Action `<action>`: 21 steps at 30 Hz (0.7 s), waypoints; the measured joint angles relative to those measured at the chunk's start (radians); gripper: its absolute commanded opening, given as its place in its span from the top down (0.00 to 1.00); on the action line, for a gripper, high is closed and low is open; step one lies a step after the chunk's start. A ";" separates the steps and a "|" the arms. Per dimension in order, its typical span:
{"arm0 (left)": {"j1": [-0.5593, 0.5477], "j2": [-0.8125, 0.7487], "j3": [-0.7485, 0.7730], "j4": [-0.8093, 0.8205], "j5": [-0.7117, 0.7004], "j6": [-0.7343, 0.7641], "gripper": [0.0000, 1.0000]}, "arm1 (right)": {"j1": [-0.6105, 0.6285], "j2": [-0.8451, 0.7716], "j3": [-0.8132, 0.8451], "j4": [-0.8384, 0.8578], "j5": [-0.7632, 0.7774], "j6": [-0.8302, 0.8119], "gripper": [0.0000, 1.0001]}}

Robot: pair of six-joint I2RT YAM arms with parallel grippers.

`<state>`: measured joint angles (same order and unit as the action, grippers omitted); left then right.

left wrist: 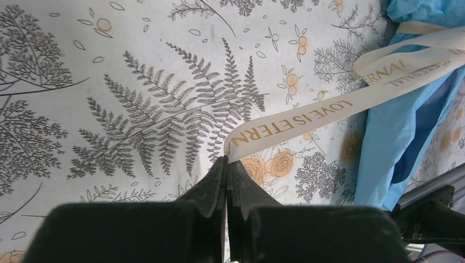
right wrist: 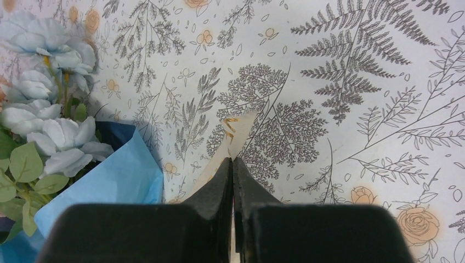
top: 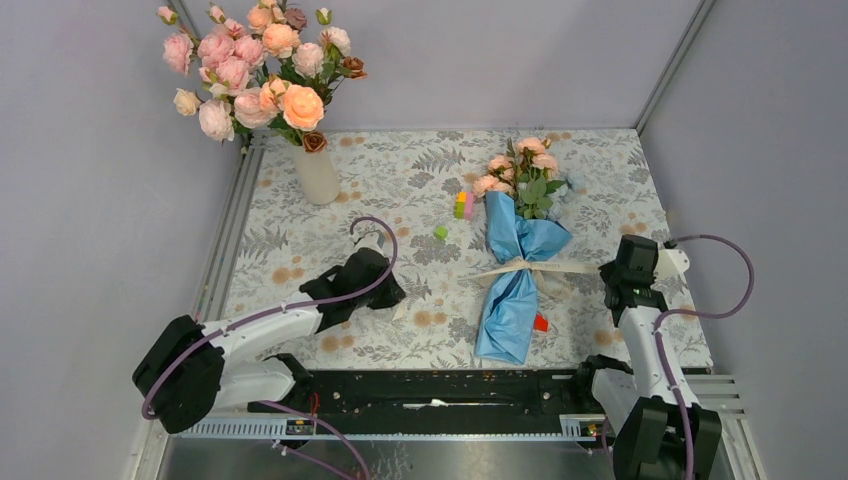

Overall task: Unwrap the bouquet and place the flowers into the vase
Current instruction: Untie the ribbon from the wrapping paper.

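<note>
Cream ribbon (left wrist: 329,107) with gold lettering runs across the fern-patterned table (top: 400,170) from the bouquet (top: 512,290). The bouquet lies right of centre in the top view, its light blue paper toward the lower edge and its flowers (top: 525,165) toward the upper edge. At lower left the left pincer (left wrist: 227,164) is pressed together, pinching one ribbon end at its tips. The right pincer (right wrist: 232,164), at right, is pressed together on the other, frayed end. The off-white vase (top: 317,172) stands upright at upper left, holding pink blooms (top: 250,70). Small coloured blocks (top: 462,205) lie just beside the bouquet.
</note>
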<state>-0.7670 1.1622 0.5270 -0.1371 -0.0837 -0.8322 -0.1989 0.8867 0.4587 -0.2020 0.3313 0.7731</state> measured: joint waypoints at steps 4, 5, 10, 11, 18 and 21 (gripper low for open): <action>0.023 -0.023 -0.013 -0.006 0.000 0.010 1.00 | -0.019 -0.004 0.003 0.000 0.000 -0.007 1.00; 0.030 -0.030 -0.016 -0.013 0.000 0.013 1.00 | -0.024 -0.007 0.004 -0.001 0.000 -0.010 1.00; 0.060 -0.068 -0.031 -0.038 0.000 0.024 1.00 | -0.041 -0.020 0.016 -0.017 0.007 -0.025 1.00; 0.067 -0.075 -0.031 -0.046 0.000 0.027 1.00 | -0.044 -0.022 0.020 -0.019 0.010 -0.029 1.00; 0.119 -0.134 -0.031 -0.063 -0.001 0.042 1.00 | -0.072 -0.038 0.040 -0.036 0.026 -0.055 1.00; 0.138 -0.159 -0.031 -0.084 -0.001 0.050 1.00 | -0.087 -0.043 0.047 -0.043 0.027 -0.062 1.00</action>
<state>-0.6292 1.0031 0.4961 -0.2214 -0.0845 -0.7826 -0.2855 0.8433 0.5060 -0.2451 0.3584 0.7109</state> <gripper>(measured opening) 0.010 0.017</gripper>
